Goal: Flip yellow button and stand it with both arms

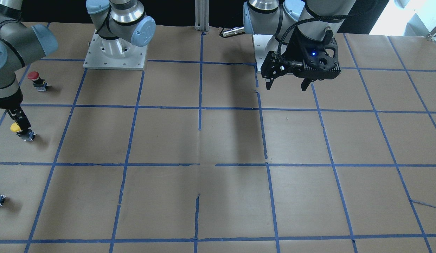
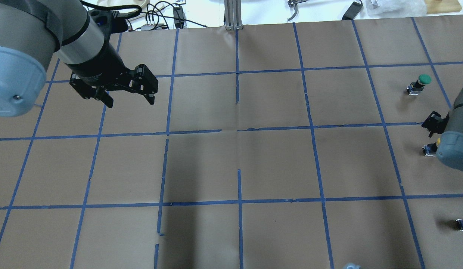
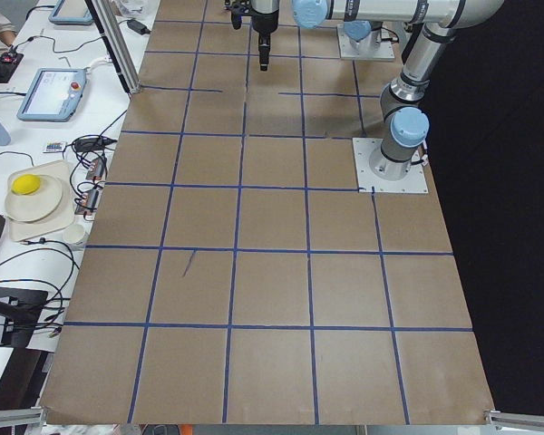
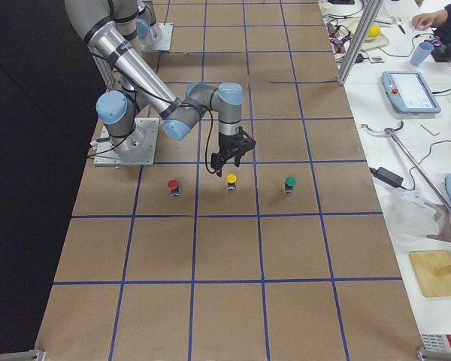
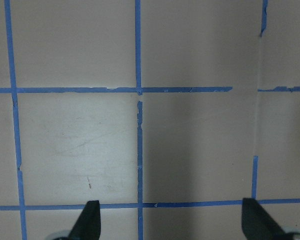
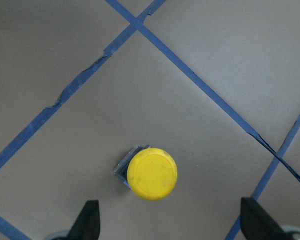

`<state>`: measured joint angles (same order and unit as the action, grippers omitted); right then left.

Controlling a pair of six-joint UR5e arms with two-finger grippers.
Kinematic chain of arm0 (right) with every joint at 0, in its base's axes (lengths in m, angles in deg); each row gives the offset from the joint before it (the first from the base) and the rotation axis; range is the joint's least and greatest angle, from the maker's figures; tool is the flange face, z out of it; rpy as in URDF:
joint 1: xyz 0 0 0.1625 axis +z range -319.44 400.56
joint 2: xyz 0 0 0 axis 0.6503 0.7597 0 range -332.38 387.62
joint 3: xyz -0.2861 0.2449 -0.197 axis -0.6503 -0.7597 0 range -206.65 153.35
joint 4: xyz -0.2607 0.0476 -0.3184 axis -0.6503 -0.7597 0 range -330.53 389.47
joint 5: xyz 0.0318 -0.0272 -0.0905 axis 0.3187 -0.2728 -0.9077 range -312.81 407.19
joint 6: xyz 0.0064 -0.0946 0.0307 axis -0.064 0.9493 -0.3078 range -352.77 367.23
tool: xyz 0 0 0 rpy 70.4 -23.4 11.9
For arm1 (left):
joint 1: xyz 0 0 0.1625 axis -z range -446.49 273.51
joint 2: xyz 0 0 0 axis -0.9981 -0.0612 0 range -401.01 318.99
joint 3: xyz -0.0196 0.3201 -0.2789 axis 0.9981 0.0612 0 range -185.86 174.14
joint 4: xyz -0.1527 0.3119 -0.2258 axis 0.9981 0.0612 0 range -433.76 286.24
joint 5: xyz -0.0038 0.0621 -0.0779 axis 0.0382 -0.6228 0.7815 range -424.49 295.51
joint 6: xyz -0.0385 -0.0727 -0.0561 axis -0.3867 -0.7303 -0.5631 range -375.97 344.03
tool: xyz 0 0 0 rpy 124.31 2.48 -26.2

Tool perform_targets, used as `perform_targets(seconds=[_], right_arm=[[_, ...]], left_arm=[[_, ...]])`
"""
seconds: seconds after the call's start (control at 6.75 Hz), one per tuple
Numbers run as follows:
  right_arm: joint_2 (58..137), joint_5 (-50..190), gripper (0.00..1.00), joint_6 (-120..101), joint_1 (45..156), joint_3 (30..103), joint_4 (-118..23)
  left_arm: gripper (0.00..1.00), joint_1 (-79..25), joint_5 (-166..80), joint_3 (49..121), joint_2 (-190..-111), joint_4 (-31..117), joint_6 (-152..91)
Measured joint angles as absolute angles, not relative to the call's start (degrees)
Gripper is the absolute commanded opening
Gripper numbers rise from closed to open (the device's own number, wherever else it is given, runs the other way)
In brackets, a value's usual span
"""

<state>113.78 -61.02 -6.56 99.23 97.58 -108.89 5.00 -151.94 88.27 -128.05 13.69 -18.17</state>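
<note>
On the left side of the scene, the left gripper (image 2: 130, 101) hangs above the table (image 2: 276, 164), over brown paper that is crossed by blue tape lines (image 2: 237, 134). Its two fingers stand wide apart and hold nothing. The left wrist view shows only paper and tape under the fingertips.

On the right side, three buttons stand in one row that runs from near the robot to far from it. Only the exterior right view shows all three with their caps. The red button (image 4: 173, 184) is nearest to the robot, the yellow button (image 4: 231, 179) is in the middle, and the green button (image 4: 290, 183) is the farthest. Each one is apart from its neighbours.

In the overhead view the green cap is clear. The yellow one is almost hidden behind the right arm (image 2: 457, 123), and at the red one's place only a small dark body shows, cut by the frame edge. The front-facing view has the red and yellow caps, but the frame edge cuts the green one.

The right gripper (image 4: 231, 159) hovers directly over the yellow button. The right wrist view looks down on the round yellow cap, with a bit of the grey body under it, so the button stands with the cap up. In this view the fingers (image 6: 87, 222) are spread wide on both sides of the cap, and neither touches it.
</note>
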Motion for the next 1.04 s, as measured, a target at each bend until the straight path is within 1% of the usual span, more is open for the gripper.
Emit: perform_targets(seconds=[0.3,0.59,0.74,1.04], right_arm=[[120.99,-53.93,1.0,-3.7,99.92,90.76,-89.35],[126.25,-47.6,1.0,1.21,104.27,81.03,-66.36],[127.95,-45.04,1.0,2.6,108.61,77.46,-60.05],[129.47,-42.17,1.0,2.96,121.54,73.32,-55.3]], left_arm=[[1.0,5.01,-151.94,88.34,-127.93,13.69,-18.17],[1.0,5.01,-151.94,88.35,-127.86,13.69,-18.17],[1.0,5.01,-151.94,88.35,-127.85,13.69,-18.17],[1.0,5.01,-152.0,88.42,-127.85,13.75,-18.17]])
